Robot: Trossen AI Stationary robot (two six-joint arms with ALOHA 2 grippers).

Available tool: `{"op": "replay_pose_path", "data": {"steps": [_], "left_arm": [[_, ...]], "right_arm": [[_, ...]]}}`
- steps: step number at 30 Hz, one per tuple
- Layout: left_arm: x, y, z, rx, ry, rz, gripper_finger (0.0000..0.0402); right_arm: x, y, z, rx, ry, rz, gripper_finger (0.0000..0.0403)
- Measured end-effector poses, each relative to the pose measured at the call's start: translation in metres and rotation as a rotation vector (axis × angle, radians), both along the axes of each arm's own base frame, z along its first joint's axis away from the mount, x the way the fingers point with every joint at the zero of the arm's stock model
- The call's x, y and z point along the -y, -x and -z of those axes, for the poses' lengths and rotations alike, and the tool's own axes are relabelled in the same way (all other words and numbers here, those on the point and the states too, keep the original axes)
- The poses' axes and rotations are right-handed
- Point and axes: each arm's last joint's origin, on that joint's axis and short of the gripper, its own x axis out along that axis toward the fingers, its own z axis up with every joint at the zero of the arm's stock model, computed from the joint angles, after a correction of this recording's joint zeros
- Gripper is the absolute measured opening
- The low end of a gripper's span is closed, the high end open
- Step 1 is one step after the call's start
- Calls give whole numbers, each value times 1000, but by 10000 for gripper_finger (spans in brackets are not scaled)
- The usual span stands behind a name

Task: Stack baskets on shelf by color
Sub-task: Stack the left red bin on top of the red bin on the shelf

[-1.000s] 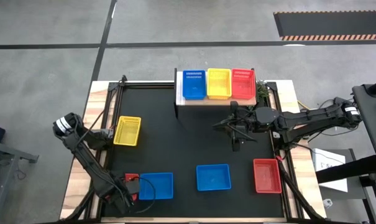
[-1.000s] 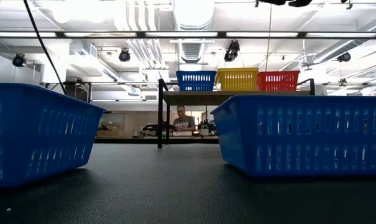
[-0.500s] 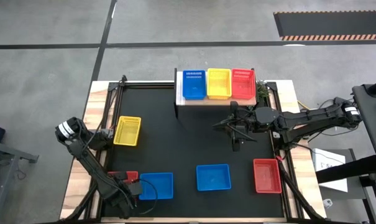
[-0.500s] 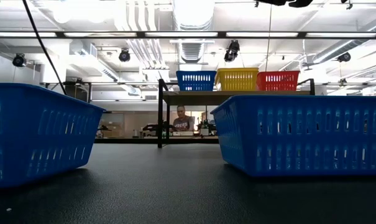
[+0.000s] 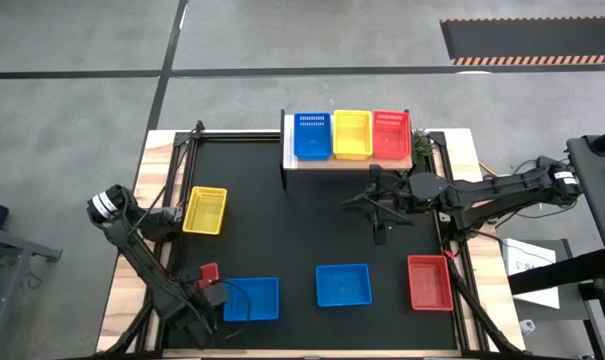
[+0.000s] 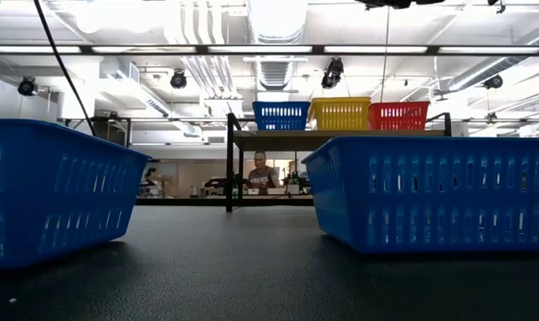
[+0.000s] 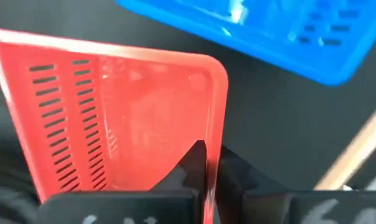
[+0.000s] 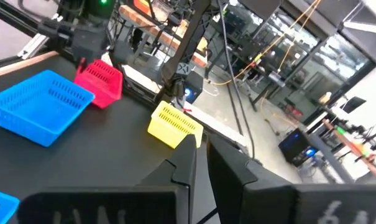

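Observation:
A red basket (image 7: 125,118) sits at the mat's near left corner, just left of a blue basket (image 5: 250,298). My left gripper (image 7: 210,155) points down and is shut on the red basket (image 5: 208,272). My right gripper (image 8: 201,148) is shut and empty. It hangs level above the mat in front of the shelf (image 5: 347,161). The light wood shelf carries one blue basket (image 5: 312,136), one yellow basket (image 5: 352,133) and one red basket (image 5: 391,133) side by side. On the mat lie a yellow basket (image 5: 204,210), a second blue basket (image 5: 343,285) and a red basket (image 5: 429,281). My left gripper pinches one side wall (image 7: 214,112) of the red basket at its rim, with one finger (image 7: 197,163) inside the basket and the other outside. The fingers come from above, pointing down. The basket (image 8: 100,81) looks tilted; whether any part rests on the mat I cannot tell.
A black mat (image 5: 282,230) covers the table inside a dark frame. In the low view two blue baskets (image 6: 46,192) (image 6: 429,192) stand close in front, with the shelf (image 6: 331,135) behind them. People sit in the room beyond the table.
The red basket at my left gripper lay flat beside the blue basket. It now shows as a smaller, tipped piece slightly farther from the near edge. My right arm has kept still.

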Motion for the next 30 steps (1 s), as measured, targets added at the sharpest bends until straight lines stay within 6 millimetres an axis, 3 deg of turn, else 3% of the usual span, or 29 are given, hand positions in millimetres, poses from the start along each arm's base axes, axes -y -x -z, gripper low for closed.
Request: {"op": "replay_pose_path", "data": {"steps": [5, 12, 20, 30], "left_arm": [[-6, -5, -27, 87, -141, 6, 0], [-6, -19, -56, 301, -239, 88, 0], [-9, -38, -69, 487, -339, 188, 0], [-11, -64, -79, 711, -524, 317, 0]], "right_arm": [[-1, -7, 4, -16, -22, 3, 52], [-4, -24, -4, -7, -112, -72, 106], [-7, -52, -5, -125, -183, -68, 150], [-14, -89, -24, -404, -215, -145, 152]]}}
